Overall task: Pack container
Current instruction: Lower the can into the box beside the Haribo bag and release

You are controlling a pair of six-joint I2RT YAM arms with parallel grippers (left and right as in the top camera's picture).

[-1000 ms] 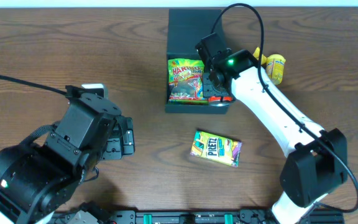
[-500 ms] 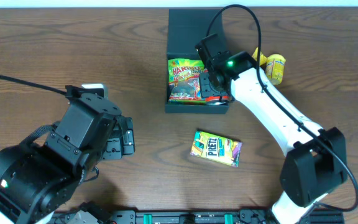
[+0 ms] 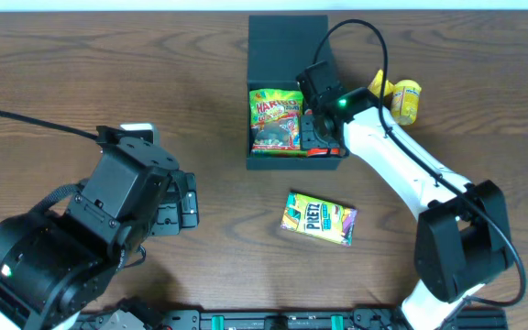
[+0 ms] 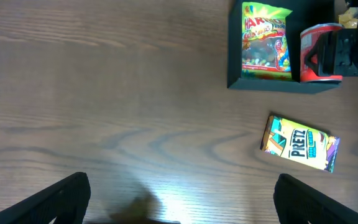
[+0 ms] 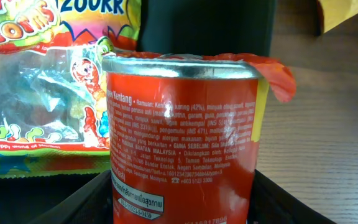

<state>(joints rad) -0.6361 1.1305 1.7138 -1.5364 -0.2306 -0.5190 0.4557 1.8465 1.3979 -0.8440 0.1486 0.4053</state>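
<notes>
The container point(image 3: 293, 162), a dark box with its flap lid point(image 3: 287, 41) open at the back, sits at the top middle of the table. A gummy bag point(image 3: 276, 117) lies in its left half. My right gripper point(image 3: 324, 126) is inside the right half, shut on a red can point(image 5: 182, 143) that it holds lying on its side, with a finger point(image 5: 82, 205) against each side. My left gripper point(image 4: 182, 202) hovers open over bare wood at the left, far from the container point(image 4: 272, 85).
A Pretz snack box point(image 3: 319, 218) lies on the table in front of the container. A yellow packet point(image 3: 401, 97) lies right of the container, behind my right arm. The left arm's bulk fills the lower left.
My right gripper has shifted slightly right and toward the front with the red can, and the container has slid a little right with it. The left arm has not moved.
</notes>
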